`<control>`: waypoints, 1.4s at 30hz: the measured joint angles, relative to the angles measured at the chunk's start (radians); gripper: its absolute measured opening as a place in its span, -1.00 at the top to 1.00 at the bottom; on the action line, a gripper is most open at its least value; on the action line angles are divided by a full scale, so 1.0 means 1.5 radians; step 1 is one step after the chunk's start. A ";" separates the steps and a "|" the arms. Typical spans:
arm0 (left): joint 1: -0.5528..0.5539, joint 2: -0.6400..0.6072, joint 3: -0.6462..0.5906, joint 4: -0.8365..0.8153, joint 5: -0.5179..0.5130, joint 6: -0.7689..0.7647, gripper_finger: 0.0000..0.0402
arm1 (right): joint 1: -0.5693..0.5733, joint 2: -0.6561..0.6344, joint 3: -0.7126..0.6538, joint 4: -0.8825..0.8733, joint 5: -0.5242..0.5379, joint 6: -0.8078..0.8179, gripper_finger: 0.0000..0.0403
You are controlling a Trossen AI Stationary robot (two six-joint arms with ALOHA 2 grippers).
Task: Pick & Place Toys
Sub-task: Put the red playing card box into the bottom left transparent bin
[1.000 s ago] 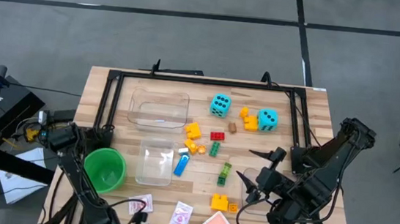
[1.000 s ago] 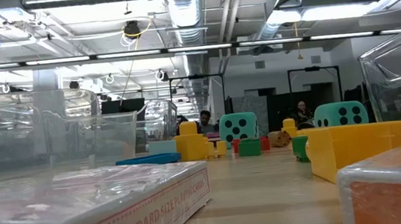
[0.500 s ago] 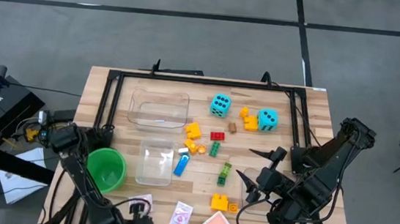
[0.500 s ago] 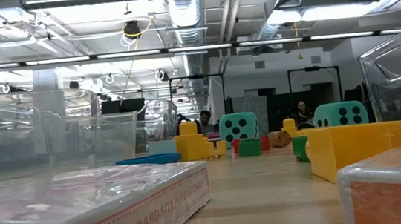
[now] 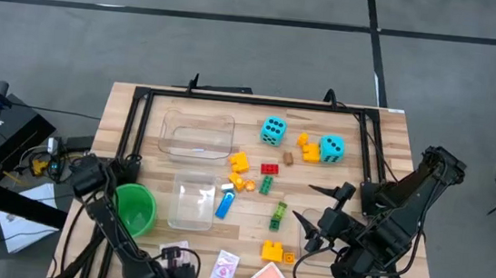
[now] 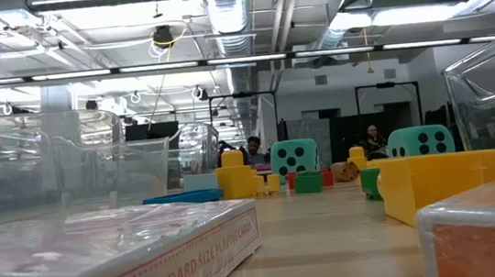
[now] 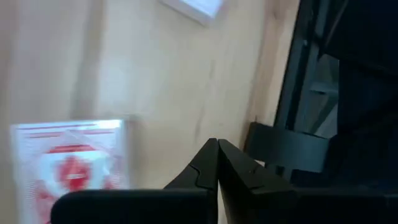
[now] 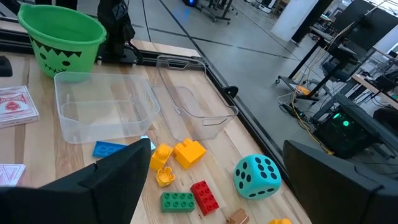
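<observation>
Two cyan dice [image 5: 273, 130] [image 5: 331, 148] rest on the table at the far middle. Small bricks lie between them and the near edge: yellow [image 5: 239, 162], red [image 5: 269, 168], green [image 5: 277, 217], blue [image 5: 224, 202], yellow [image 5: 272, 250]. Three red-and-white card decks [image 5: 225, 267] lie flat along the near edge. My left gripper [image 5: 186, 263] is shut and empty by the leftmost deck [image 7: 68, 168], fingertips [image 7: 216, 149] beside it. My right gripper [image 5: 322, 208] is open and empty at the right, above the table [image 8: 211, 186].
A green cup [image 5: 134, 208] stands at the near left beside my left arm. Clear bins sit at the far left [image 5: 197, 134] and the middle [image 5: 193, 199]; another lies under my right gripper [image 5: 315, 246]. A black frame [image 5: 252, 101] borders the table.
My left arm has moved a little away from the near edge, its gripper coming down beside the leftmost card deck. The toys lie where they were.
</observation>
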 joint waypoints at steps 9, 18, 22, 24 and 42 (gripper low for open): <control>0.012 0.000 0.029 -0.147 0.034 -0.050 1.00 | 0.000 0.000 0.000 -0.001 0.000 0.000 -0.77; 0.011 0.004 0.029 -0.164 0.041 -0.073 1.00 | 0.000 0.000 0.000 -0.002 -0.001 0.000 -0.77; 0.013 0.016 0.029 -0.166 0.048 -0.075 1.00 | 0.000 0.000 0.000 -0.003 -0.002 0.000 -0.77; 0.014 0.030 0.029 -0.169 0.062 -0.072 1.00 | 0.000 0.000 0.000 -0.003 -0.003 0.000 -0.77; -0.002 0.035 0.026 -0.181 0.035 -0.093 1.00 | 0.000 0.000 0.000 -0.005 -0.003 0.000 -0.77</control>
